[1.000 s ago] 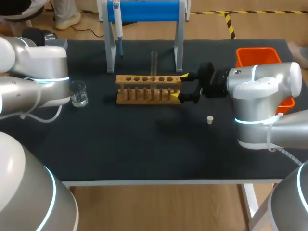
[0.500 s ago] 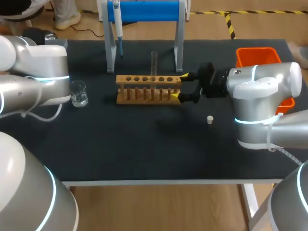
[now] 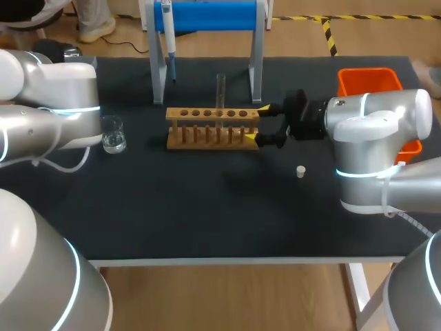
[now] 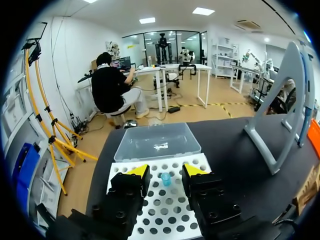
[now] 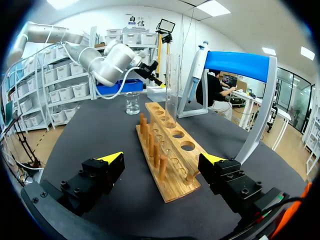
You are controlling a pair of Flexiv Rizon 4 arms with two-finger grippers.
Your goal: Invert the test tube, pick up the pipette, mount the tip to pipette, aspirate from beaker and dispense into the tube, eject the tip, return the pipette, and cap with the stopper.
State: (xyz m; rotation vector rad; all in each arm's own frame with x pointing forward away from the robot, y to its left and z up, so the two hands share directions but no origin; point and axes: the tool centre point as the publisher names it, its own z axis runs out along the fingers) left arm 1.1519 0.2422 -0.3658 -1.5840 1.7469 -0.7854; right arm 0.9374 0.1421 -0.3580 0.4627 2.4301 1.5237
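Judging by the layout, tube step looks done: test tube stands upright in a middle hole of the wooden rack, open end seemingly up, though the rim is hard to read. Right gripper sits at the rack's right end, fingers spread wide either side of the end block, touching nothing, holding nothing. Left gripper is also open and empty, over the white tip tray out past the rack's left end, with a single blue tip just ahead between its fingers. Pipette hangs on the blue stand behind the rack's left half, not yet taken. Beaker is left of the rack, stopper front-right of it. Step in hand is probably picking up the blue tip with the left gripper. To fetch the pipette well, back the right gripper straight off the rack's end so the tube isn't jogged, approach the pipette body square-on, close on the grip not the plunger, and lift up off the hook before pulling away. Keep it vertical for the tip mount.
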